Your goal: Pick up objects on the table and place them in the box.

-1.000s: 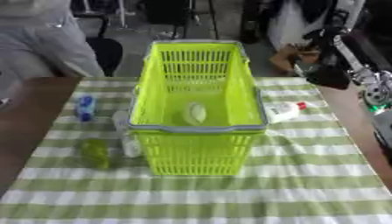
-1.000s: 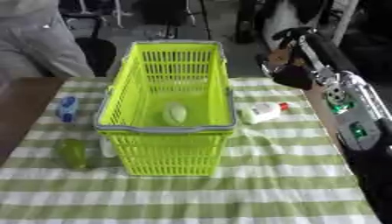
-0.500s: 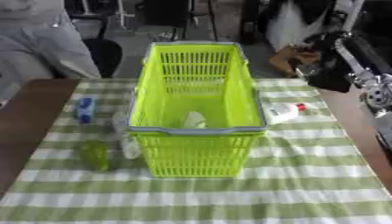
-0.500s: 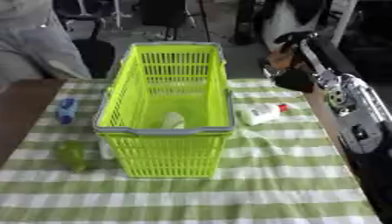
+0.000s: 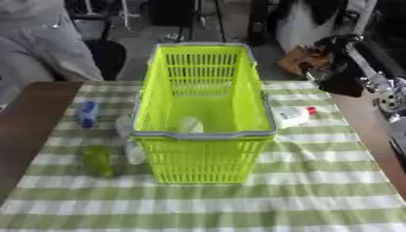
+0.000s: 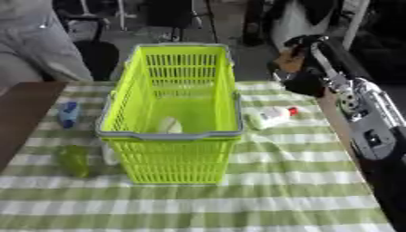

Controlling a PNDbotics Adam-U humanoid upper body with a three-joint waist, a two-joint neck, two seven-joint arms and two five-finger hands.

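Note:
A lime green basket stands in the middle of the striped cloth, with a whitish object lying inside near its front wall. Just right of the basket lies a white bottle with a red cap. On the left side sit a small blue bottle, a clear bottle against the basket, and a green bottle. My right hand hangs dark at the far right, above and behind the white bottle, apart from it. My left hand does not show.
The green and white striped cloth covers most of the table; bare brown wood shows at the left. A person in grey stands beyond the far left corner. Chairs and dark gear crowd the floor behind the table.
The whitish object inside the basket has settled slightly nearer the front wall. My right arm has barely moved; the picture has shifted a little.

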